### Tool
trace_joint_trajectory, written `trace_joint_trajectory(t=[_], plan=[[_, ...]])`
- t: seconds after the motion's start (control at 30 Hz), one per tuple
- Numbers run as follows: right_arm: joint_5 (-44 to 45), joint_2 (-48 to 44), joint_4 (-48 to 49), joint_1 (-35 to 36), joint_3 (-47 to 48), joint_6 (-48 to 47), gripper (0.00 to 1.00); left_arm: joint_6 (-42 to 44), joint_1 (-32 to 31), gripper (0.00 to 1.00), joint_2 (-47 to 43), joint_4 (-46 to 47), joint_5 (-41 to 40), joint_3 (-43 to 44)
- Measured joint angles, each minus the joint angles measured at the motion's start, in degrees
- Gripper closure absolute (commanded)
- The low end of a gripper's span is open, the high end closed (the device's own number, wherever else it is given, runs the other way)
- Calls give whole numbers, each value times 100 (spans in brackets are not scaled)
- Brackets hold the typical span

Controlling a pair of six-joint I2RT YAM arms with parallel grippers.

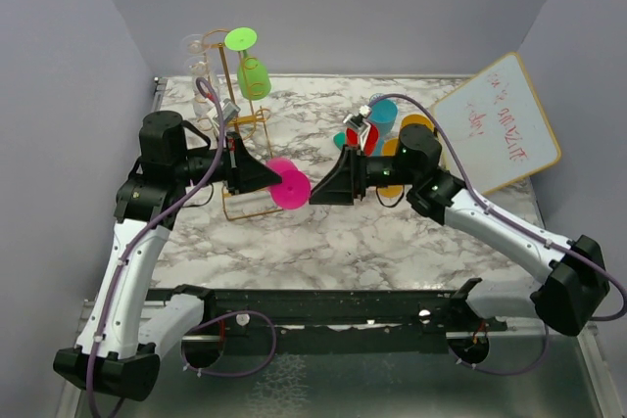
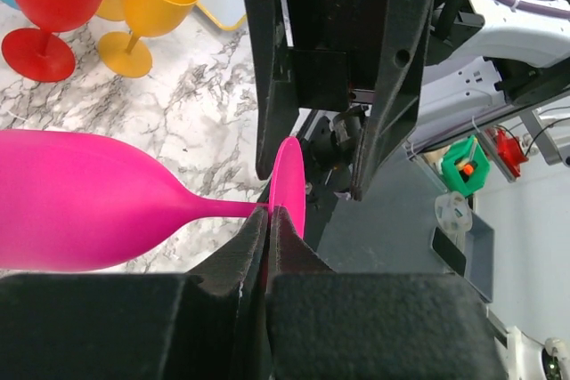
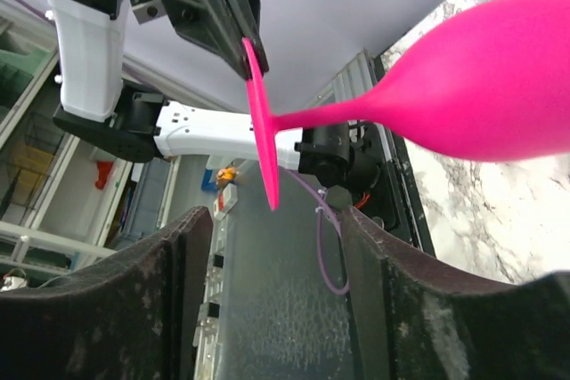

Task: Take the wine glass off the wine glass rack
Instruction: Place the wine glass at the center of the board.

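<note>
At the back left of the marble table (image 1: 392,232), the gold wine glass rack (image 1: 257,116) is seen upright, with a green glass (image 1: 253,77) and a clear glass (image 1: 196,54) hung on it. In front of it, the left gripper (image 1: 265,178) is pinched on the edge of the foot of the pink wine glass (image 1: 290,189), which is held upside down, clear of the rack. The right gripper (image 1: 318,191) is spread to either side of the glass's foot. Further right, a cluster of coloured glasses (image 1: 382,119) is seen, then a whiteboard (image 1: 500,124) whose red handwriting cannot be read.
</note>
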Motion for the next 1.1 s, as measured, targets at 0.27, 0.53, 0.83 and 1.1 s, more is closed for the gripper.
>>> trace_joint_trajectory(t=[0.27,0.53,0.83,1.1], plan=[[0,501,581,50,133,380,84,-44,-201,100,26,168,-90,-83],[20,564,625,50,151,435,100,-90,-304,64,87,286,-284,-247],[203,463,177,52,240,28,100,-79,-356,79,92,306,-271,-411],[291,372,-39,55,275,-195,99,-87,-391,93,37,319,-232,-422]])
